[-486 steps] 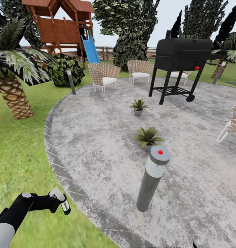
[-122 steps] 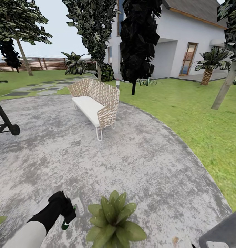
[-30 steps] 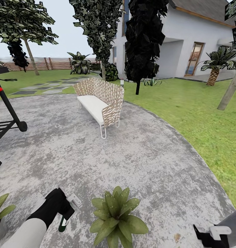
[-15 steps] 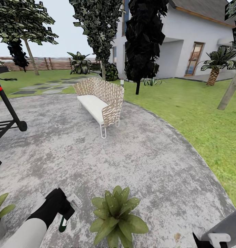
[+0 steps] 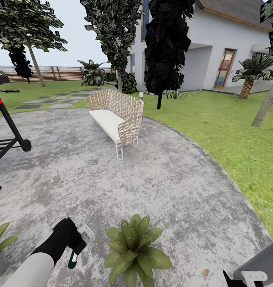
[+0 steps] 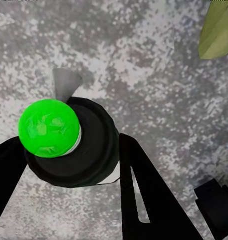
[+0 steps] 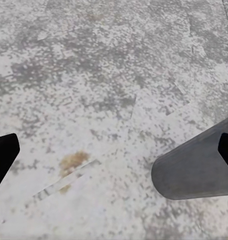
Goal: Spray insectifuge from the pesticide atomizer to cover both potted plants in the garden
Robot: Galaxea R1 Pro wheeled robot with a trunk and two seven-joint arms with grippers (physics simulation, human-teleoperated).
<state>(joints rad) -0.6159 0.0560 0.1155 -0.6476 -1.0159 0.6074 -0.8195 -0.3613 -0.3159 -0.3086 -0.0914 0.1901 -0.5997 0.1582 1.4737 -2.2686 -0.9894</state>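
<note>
My left gripper is shut on the pesticide atomizer, a dark bottle held tilted just above the patio. In the left wrist view the bottle's bright green top faces the camera, with a black finger on either side. One potted plant, a rosette of pointed green leaves, stands right beside the atomizer. Leaves of the second potted plant reach in at the left edge. My right gripper hangs open over bare patio stone.
A grey bollard lamp stands close by my right gripper. A wicker bench stands mid-patio, with a black grill's legs at the left. Lawn, trees and the white house lie beyond the round stone patio.
The right gripper has sunk slightly toward the bottom edge of the head view. The left arm holds the atomizer in the same place beside the plant.
</note>
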